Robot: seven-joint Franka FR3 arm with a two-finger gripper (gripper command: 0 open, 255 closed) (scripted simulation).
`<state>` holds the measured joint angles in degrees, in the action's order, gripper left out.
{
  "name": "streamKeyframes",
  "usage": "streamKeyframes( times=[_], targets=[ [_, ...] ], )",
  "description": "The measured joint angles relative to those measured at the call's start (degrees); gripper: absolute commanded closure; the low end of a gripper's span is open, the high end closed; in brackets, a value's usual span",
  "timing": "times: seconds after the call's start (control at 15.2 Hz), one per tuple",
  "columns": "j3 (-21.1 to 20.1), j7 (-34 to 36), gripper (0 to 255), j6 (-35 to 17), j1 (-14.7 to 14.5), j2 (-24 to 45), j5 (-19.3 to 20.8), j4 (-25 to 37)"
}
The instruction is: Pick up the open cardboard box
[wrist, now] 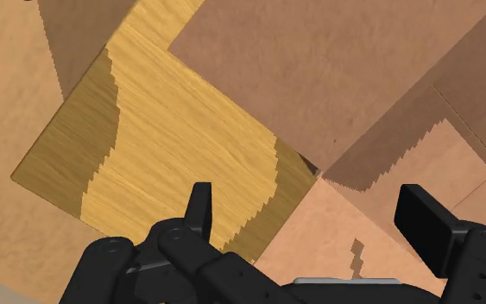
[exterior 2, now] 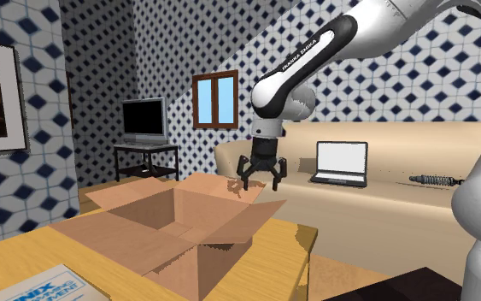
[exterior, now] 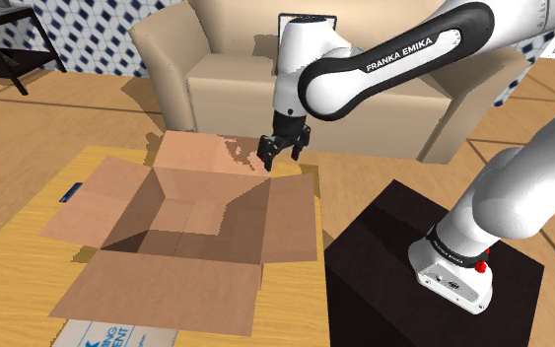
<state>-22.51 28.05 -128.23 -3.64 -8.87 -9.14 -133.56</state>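
The open brown cardboard box (exterior: 181, 217) stands on a wooden table (exterior: 38, 212), its four flaps spread outward. My black gripper (exterior: 283, 158) hovers open just above the box's far corner, toward the shoulder view's right, touching nothing. In the second exterior view the gripper (exterior 2: 261, 183) hangs over the box's (exterior 2: 178, 231) far flap. In the wrist view the two fingers (wrist: 199, 203) stand wide apart, with a box flap (wrist: 336, 78) and a strip of table (wrist: 172, 147) beneath them and nothing between them.
A beige sofa (exterior: 236, 69) stands behind the table, with a laptop (exterior 2: 342, 162) and a tool (exterior 2: 435, 180) on it. My black stand (exterior: 403, 266) is close to the table's right edge. A printed booklet (exterior 2: 33, 286) lies near the table's front. A TV (exterior 2: 143, 120) stands far back.
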Motion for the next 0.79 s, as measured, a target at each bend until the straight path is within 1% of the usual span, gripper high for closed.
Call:
streamKeyframes(
  times=[0.13, 0.26, 0.73, 0.79],
  targets=[
    [-1.48, 3.65, 0, -2.09, -0.36, 4.58, 1.59, 2.06],
    [-1.81, 5.03, 0, -3.23, -0.44, 6.80, 2.47, 2.83],
    [-2.04, 6.35, 0, -8.61, -0.63, 10.75, 4.18, 1.11],
    [-2.03, 6.35, 255, -8.86, -0.63, 10.87, 4.23, 0.97]
  ],
)
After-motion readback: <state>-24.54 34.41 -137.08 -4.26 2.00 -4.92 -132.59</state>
